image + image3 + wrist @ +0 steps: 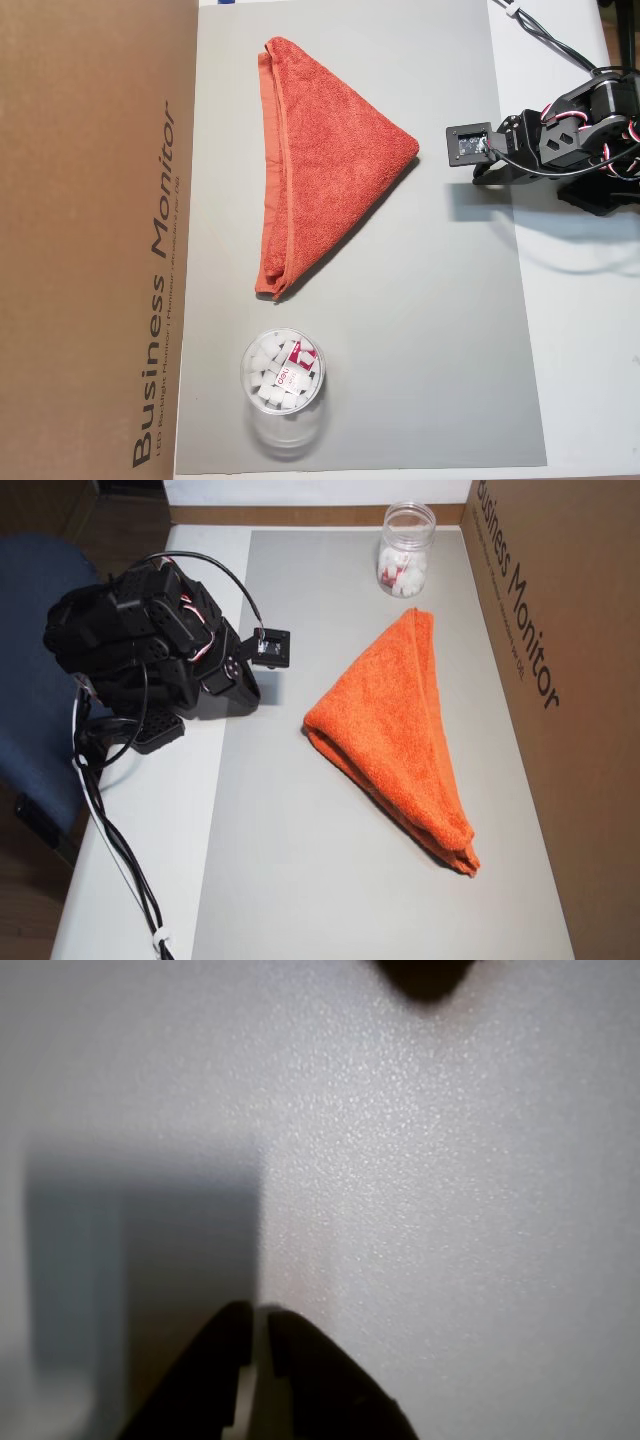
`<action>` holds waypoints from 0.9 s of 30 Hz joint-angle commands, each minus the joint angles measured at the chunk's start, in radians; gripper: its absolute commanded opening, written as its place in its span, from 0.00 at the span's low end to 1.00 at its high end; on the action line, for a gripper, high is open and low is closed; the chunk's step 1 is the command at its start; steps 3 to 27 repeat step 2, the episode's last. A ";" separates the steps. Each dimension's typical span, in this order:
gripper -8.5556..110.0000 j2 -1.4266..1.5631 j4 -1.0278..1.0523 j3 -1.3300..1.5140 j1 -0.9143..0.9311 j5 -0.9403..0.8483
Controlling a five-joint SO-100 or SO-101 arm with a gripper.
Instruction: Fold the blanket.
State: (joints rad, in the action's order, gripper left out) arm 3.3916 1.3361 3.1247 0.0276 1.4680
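Blanket (pixel 325 165): folded into a triangle, flat on the grey mat (pixel 440 330), its long edge beside the cardboard box (pixel 90 200), so the fold looks done. Gripper (pixel 258 1310): tucked back at the mat's edge, jaws nearly together, empty, well apart from the blanket.

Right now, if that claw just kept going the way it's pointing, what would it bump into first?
The gripper points down at the grey mat, so it would likely meet the mat first. The folded blanket lies apart from it, off that line. Depth is hard to judge.
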 commanded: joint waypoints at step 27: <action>0.07 0.006 -0.015 0.009 -0.003 -0.006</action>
